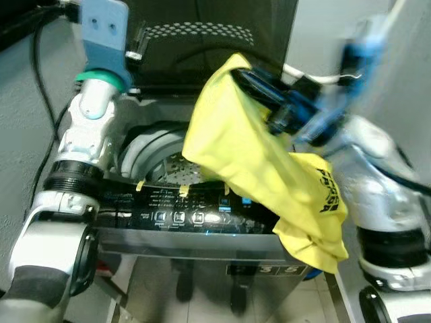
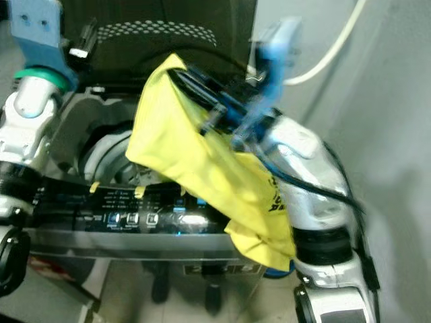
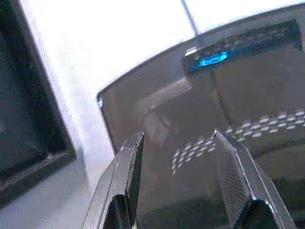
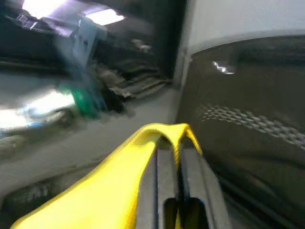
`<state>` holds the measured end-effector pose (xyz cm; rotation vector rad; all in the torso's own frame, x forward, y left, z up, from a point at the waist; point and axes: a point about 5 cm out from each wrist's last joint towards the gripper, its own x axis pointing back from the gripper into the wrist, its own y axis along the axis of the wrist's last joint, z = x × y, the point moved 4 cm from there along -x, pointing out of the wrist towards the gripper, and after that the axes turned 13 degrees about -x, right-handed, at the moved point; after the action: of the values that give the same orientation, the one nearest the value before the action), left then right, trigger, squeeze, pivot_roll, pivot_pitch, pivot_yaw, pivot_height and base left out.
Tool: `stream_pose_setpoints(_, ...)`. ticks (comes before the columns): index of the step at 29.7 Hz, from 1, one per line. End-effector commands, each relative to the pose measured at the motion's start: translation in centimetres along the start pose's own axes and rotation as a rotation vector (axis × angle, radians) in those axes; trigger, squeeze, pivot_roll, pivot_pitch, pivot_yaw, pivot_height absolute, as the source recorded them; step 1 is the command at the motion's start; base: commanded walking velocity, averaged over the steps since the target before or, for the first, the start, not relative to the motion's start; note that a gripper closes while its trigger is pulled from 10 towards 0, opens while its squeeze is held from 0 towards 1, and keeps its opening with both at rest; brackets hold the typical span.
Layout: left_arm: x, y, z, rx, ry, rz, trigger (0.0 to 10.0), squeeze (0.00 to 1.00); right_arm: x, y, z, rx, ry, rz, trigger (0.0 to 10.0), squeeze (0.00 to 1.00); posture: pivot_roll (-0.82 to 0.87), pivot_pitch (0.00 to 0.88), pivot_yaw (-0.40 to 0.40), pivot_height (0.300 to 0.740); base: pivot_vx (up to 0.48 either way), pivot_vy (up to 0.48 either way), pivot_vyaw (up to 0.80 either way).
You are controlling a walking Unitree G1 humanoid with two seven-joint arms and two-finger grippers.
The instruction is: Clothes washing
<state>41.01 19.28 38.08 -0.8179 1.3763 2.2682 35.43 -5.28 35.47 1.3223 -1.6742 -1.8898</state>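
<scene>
Yellow cloth point(image 1: 262, 175) is pinched in the clenched jaws of the right gripper point(image 1: 246, 77), held up above the open washer point(image 1: 161, 161) and draping down over its control panel point(image 1: 188, 217). Left gripper point(image 3: 181, 162), jaws spread and released, points at the raised dark lid point(image 1: 202, 40).

Garment point(image 1: 269, 175) above washer point(image 1: 175, 222) (lid point(image 1: 209, 40) behind)

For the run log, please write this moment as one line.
right tool: shut on yellow cloth | cloth: above open washer | left tool: open, raised at lid
</scene>
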Motion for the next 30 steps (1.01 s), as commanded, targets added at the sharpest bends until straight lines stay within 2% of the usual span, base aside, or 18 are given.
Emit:
stream_pose_setpoints(1,1.3,-0.6,-0.9,0.009,-0.027,0.003,10.0,0.00,-1.8,-1.2,-0.1,0.045,-0.070,0.011,10.0,0.00,0.02,0.048,0.054,0.740,0.000,0.000,0.00)
stream_pose_setpoints(3,3.6,-0.9,-1.8,0.017,-0.043,-0.009,10.0,0.00,-4.3,-2.7,0.7,0.051,-0.127,0.014,10.0,0.00,0.02,0.048,0.051,0.740,0.000,0.000,0.00)
stream_pose_setpoints(4,3.6,-0.9,-1.8,0.017,-0.043,-0.009,10.0,0.00,-4.3,-2.7,0.7,0.051,-0.127,0.014,10.0,0.00,0.02,0.048,0.051,0.740,0.000,0.000,0.00)
stream_pose_setpoints(5,4.8,-0.7,-1.9,-0.019,-0.020,-0.025,10.0,0.00,-5.5,-3.1,1.5,0.049,-0.126,0.009,10.0,0.00,0.05,0.049,0.036,0.740,0.000,0.000,0.00)
stream_pose_setpoints(6,4.8,-0.7,-1.9,-0.019,-0.020,-0.025,10.0,0.00,-5.5,-3.1,1.5,0.049,-0.126,0.009,10.0,0.00,0.05,0.049,0.036,0.740,0.000,0.000,0.00)
stream_pose_setpoints(8,7.8,-0.4,-2.8,-0.068,0.004,-0.030,10.0,0.00,-7.6,-3.6,3.8,0.083,-0.084,0.003,10.0,0.00,0.09,0.044,0.010,0.740,0.000,0.000,0.00)
stream_pose_setpoints(9,7.8,-0.4,-2.8,-0.068,0.004,-0.030,10.0,0.00,-7.6,-3.6,3.8,0.083,-0.084,0.003,10.0,0.00,0.09,0.044,0.010,0.740,0.000,0.000,0.00)
stream_pose_setpoints(12,11.1,-0.5,-4.8,-0.045,-0.079,0.016,10.0,0.00,-8.8,-5.2,6.3,0.163,-0.003,0.041,10.0,0.00,0.13,0.047,-0.015,0.740,0.000,0.000,0.00)
stream_pose_setpoints(13,11.1,-0.5,-4.8,-0.045,-0.079,0.016,10.0,0.00,-8.8,-5.2,6.3,0.163,-0.003,0.041,10.0,0.00,0.13,0.047,-0.015,0.740,0.000,0.000,0.00)
stream_pose_setpoints(14,12.0,-0.5,-5.3,-0.029,-0.135,0.028,10.0,0.00,-8.8,-6.1,6.8,0.177,0.022,0.056,10.0,0.00,0.13,0.048,-0.020,0.740,0.000,0.000,0.00)
stream_pose_setpoints(15,12.0,-0.5,-5.3,-0.029,-0.135,0.028,10.0,0.00,-8.8,-6.1,6.8,0.177,0.022,0.056,10.0,0.00,0.13,0.048,-0.020,0.740,0.000,0.000,0.00)
stream_pose_setpoints(16,12.8,-0.5,-5.5,-0.012,-0.167,0.044,10.0,0.00,-8.7,-6.9,7.1,0.190,0.042,0.075,10.0,0.21,0.14,0.050,-0.022,0.740,0.000,0.000,0.00)
stream_pose_setpoints(17,13.5,-0.5,-5.5,0.010,-0.189,0.066,10.0,0.00,-8.5,-7.7,7.2,0.203,0.067,0.102,10.0,1.00,0.14,0.051,-0.024,0.740,0.000,0.000,0.00)
stream_pose_setpoints(24,13.7,-0.6,-5.1,0.013,-0.179,0.087,10.0,0.00,-8.5,-8.2,7.2,0.224,0.094,0.120,10.0,1.00,0.14,0.048,-0.021,0.740,0.000,0.000,0.00)
stream_pose_setpoints(25,13.6,-0.6,-5.0,0.010,-0.174,0.089,10.0,0.00,-8.3,-8.3,7.4,0.237,0.136,0.134,10.0,1.00,0.14,0.045,-0.016,0.740,0.000,0.000,0.00)
stream_pose_setpoints(28,13.5,0.0,-5.7,0.024,-0.188,0.096,10.0,0.00,-7.4,-9.5,7.2,0.341,0.274,0.254,10.0,1.00,0.13,0.052,-0.012,0.740,0.000,0.000,0.00)
stream_pose_setpoints(29,13.6,0.2,-5.9,0.030,-0.194,0.098,10.0,0.00,-7.2,-9.9,7.0,0.382,0.293,0.281,10.0,1.00,0.13,0.052,-0.012,0.740,0.000,0.000,0.00)
stream_pose_setpoints(30,13.6,0.2,-5.9,0.030,-0.194,0.098,10.0,0.00,-7.2,-9.9,7.0,0.382,0.293,0.281,10.0,1.00,0.13,0.052,-0.012,0.740,0.000,0.000,0.00)
